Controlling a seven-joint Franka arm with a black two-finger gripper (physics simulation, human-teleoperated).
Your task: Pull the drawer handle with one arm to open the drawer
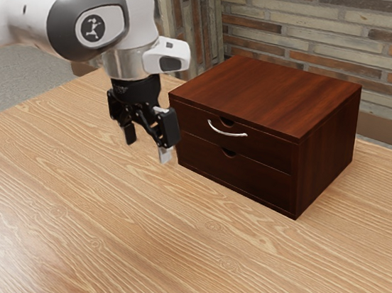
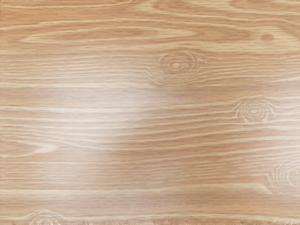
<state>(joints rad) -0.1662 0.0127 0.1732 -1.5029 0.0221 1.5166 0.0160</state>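
Observation:
A dark red-brown wooden cabinet [image 1: 270, 127] with two drawers stands on the table. The upper drawer [image 1: 244, 137] carries a curved silver handle [image 1: 226, 130] and sits flush with the front. The lower drawer [image 1: 236, 169] has only a small notch. My black gripper [image 1: 147, 144] hangs above the table just to the exterior view's left of the cabinet's front corner, pointing down. Its fingers [image 1: 164, 153] stand apart with nothing between them. The wrist view looks straight down on bare tabletop [image 2: 150, 112].
The light wooden table [image 1: 134, 239] stretches wide in front of the cabinet and to the exterior view's left. A brick wall [image 1: 325, 26] rises behind the cabinet.

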